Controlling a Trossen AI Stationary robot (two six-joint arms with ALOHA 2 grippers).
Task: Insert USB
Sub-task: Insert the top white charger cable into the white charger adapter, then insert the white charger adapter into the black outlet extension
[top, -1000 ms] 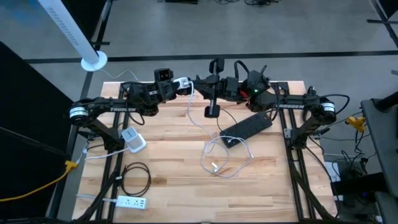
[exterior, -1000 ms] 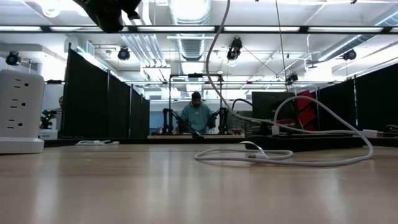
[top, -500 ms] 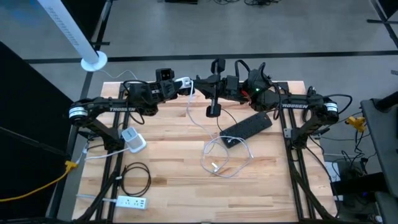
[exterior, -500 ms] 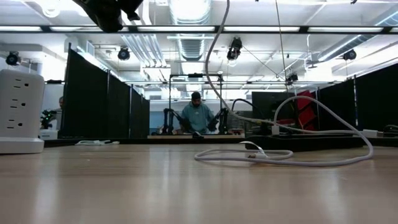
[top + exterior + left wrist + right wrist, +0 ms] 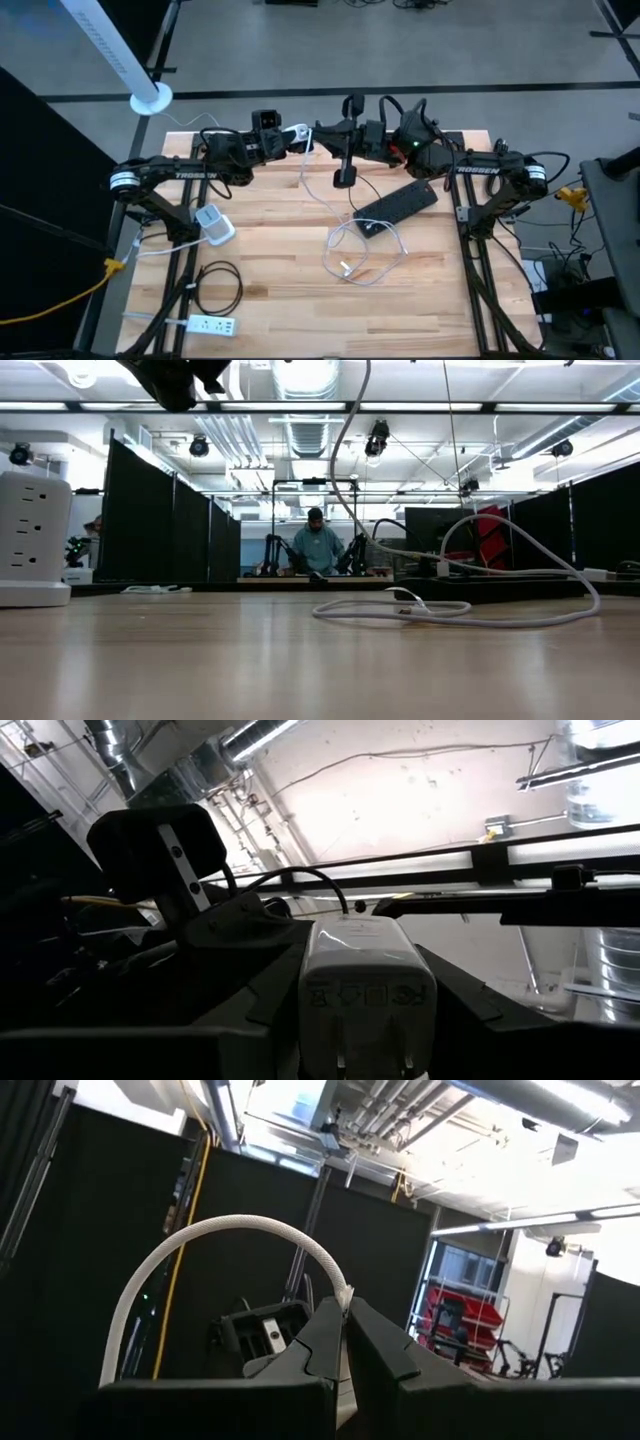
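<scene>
High view is showing almost nothing changing over the last second — both grippers are edging only slightly to the right at the far edge of the table (image 5: 280, 250), so insertion is probably happening or just done. Left wrist view is giving what the overhead cannot: the left fingers are clamping a white charger block (image 5: 367, 982). Right wrist view is showing the right fingers pinched tight on the white USB cable (image 5: 215, 1252) (its plug itself is hidden), the cable arching toward the other arm. Low view is showing the slack cable loop (image 5: 440, 608) on the wood.
</scene>
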